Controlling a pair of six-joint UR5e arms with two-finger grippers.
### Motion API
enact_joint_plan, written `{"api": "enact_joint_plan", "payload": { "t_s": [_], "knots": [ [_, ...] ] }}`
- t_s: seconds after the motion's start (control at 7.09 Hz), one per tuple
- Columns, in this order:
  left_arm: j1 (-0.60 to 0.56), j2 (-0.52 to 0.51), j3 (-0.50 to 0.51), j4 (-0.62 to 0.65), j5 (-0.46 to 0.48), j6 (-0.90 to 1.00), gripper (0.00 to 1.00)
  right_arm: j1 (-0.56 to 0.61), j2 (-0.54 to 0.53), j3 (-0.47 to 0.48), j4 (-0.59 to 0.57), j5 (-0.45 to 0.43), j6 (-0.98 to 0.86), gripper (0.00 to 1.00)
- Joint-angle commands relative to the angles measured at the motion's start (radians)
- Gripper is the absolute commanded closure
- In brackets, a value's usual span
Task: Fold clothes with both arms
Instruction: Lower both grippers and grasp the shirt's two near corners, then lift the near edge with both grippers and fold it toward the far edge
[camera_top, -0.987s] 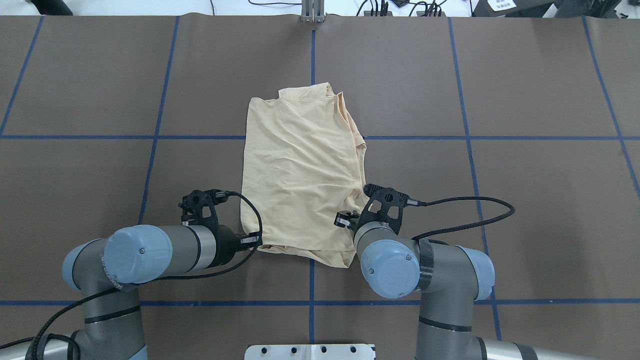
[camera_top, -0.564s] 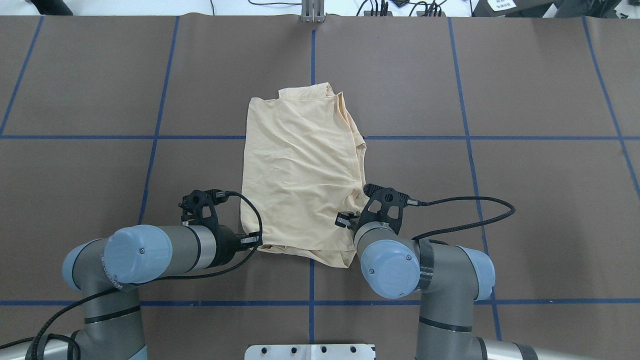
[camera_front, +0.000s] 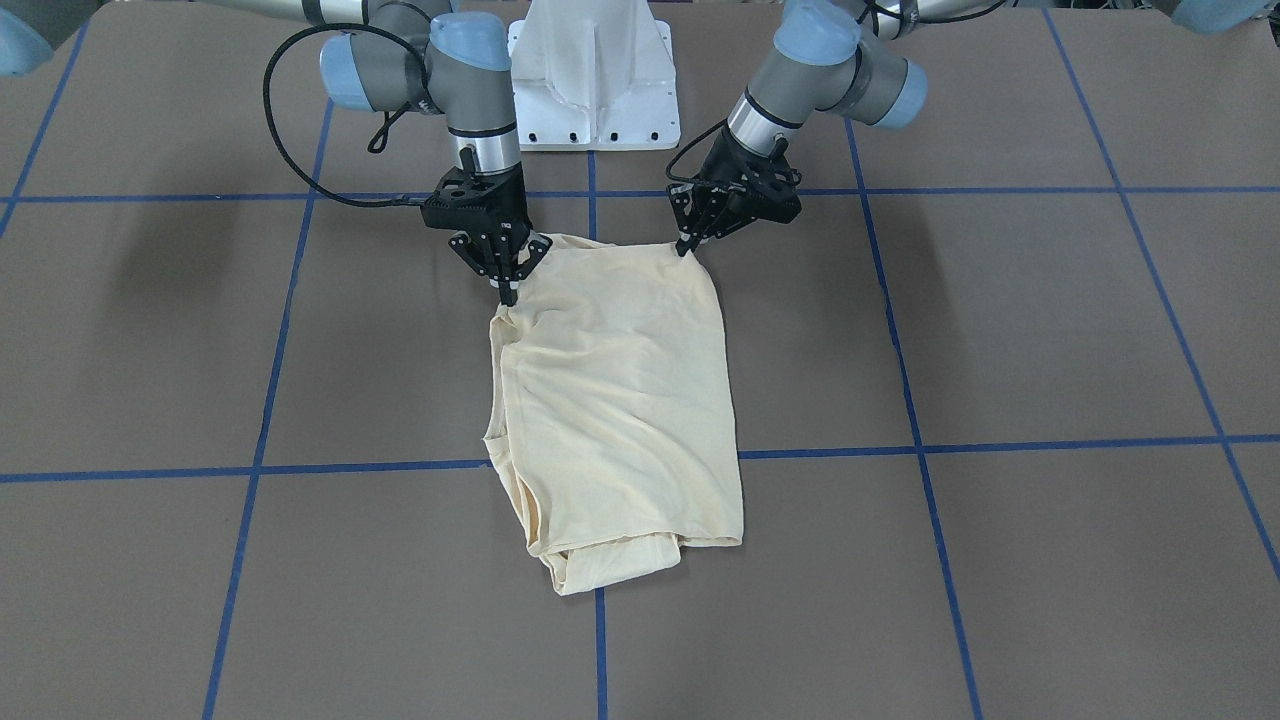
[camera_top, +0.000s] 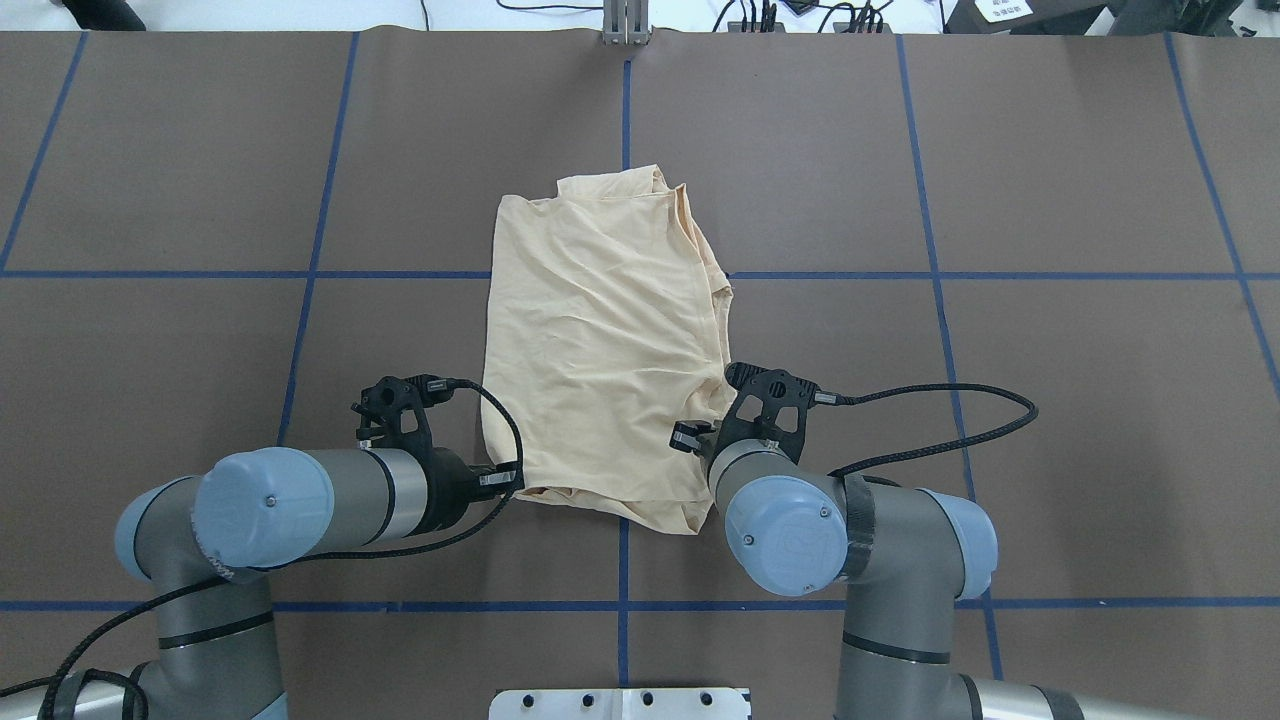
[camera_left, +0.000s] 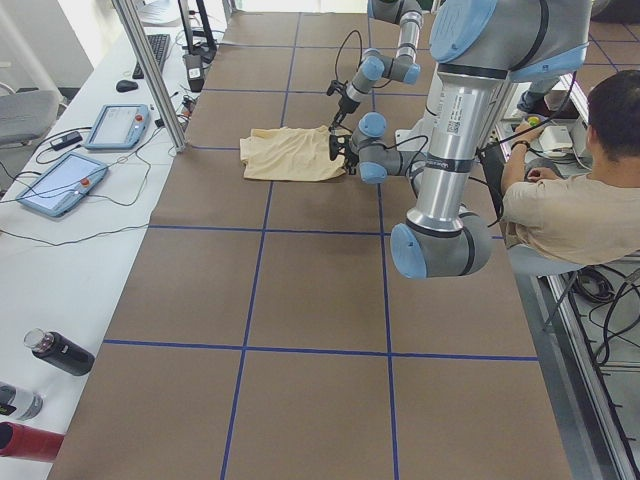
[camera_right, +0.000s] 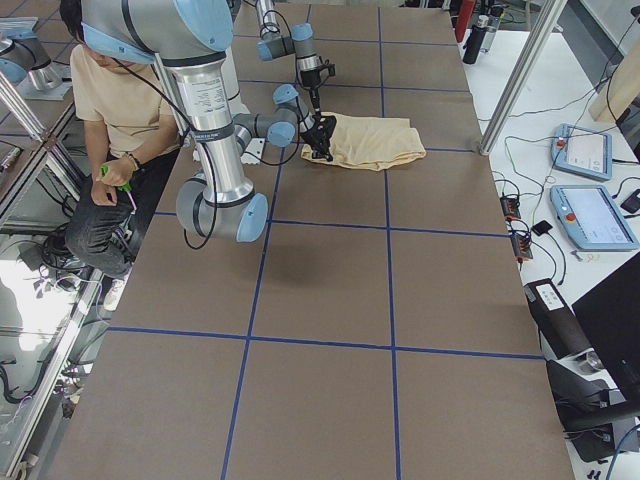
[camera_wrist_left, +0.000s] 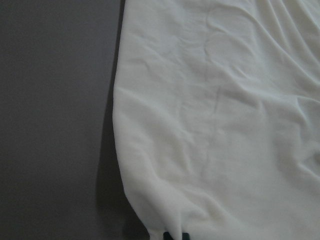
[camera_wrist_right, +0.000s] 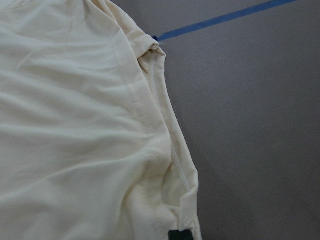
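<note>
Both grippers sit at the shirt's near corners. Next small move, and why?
Probably lift both corners together a little, just clear of the table. The left gripper and right gripper each look shut on a near corner of the T-shirt, which lies flat; raising evenly should free that edge to carry toward the far end.

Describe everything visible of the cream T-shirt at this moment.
The T-shirt is pale cream-yellow, thin and soft-looking, and wrinkled. It is already folded into a rough rectangle, with layered edges and stitched seams showing on the robot's right and far sides. No print or label shows. It lies flat on the brown table, over the blue tape lines. At its near edge the left gripper and right gripper each pinch a corner.
</note>
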Motion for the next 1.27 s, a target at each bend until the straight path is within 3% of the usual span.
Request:
{"api": "enact_joint_plan", "payload": {
  "t_s": [0.0, 0.28, 0.56, 0.85, 1.13],
  "knots": [
    [-0.001, 0.04, -0.122, 0.025, -0.014, -0.008, 1.0, -0.041, -0.059, 0.151, -0.035, 0.0, -0.004, 1.0],
    [0.014, 0.123, -0.344, 0.159, -0.031, -0.051, 1.0, -0.144, -0.078, 0.392, -0.278, -0.005, 0.009, 1.0],
    [0.043, 0.119, -0.475, 0.305, -0.032, -0.077, 1.0, -0.186, -0.078, 0.448, -0.317, -0.033, 0.01, 1.0],
    [0.048, 0.085, -0.421, 0.315, -0.06, -0.064, 1.0, -0.152, -0.072, 0.418, -0.319, -0.028, 0.0, 1.0],
    [-0.021, -0.031, -0.225, 0.313, -0.049, -0.022, 1.0, -0.056, -0.046, 0.326, -0.308, -0.022, -0.04, 1.0]
  ]
}}
